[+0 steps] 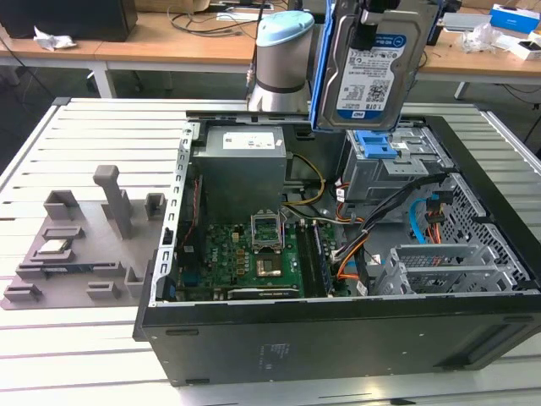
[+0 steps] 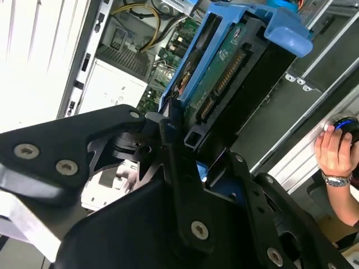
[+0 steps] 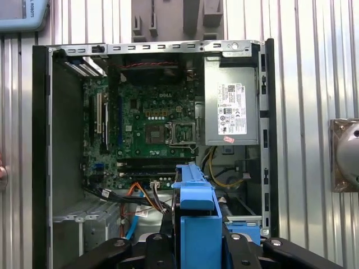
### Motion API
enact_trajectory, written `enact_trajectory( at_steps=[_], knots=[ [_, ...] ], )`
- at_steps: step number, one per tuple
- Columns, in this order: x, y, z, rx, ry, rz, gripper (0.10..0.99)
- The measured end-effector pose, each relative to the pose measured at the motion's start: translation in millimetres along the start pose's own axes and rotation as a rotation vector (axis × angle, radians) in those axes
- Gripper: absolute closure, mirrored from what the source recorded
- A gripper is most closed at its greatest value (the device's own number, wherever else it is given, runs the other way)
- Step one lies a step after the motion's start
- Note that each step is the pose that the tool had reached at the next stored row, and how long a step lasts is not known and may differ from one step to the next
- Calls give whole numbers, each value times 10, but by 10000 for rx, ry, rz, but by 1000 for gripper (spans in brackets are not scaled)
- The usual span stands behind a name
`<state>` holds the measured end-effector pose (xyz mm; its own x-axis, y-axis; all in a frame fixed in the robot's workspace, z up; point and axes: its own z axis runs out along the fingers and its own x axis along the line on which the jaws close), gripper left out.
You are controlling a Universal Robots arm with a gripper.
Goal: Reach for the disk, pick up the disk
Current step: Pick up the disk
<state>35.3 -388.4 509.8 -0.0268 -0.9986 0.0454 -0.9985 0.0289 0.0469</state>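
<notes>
Exterior view: raised, oblique, off arm, looking across slatted desk (image 1: 93, 355) into open computer case (image 1: 338, 254). First wrist view: straight down into case, farther. Second wrist view: close, past fingers (image 2: 185, 185). All share motherboard (image 3: 148, 129).

At the top centre of the exterior view, the arm's joint (image 1: 283, 59) is a silver-grey cylinder with a pale blue rounded cap. Low in the second wrist view, the tool (image 2: 185, 168) is matte black: broad flat linkage plates with rounded corners, pinned by silver round-headed screws. Its black links, with matching silver screws, line the bottom edge of the first wrist view.
</notes>
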Motion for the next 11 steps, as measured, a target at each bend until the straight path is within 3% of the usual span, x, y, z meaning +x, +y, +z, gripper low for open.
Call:
enact_trajectory(
  at_steps=[6,11],
  knots=[
    [242,-7,12,1,0,0,722],
    [359,-11,18,0,0,0,722]
  ],
)
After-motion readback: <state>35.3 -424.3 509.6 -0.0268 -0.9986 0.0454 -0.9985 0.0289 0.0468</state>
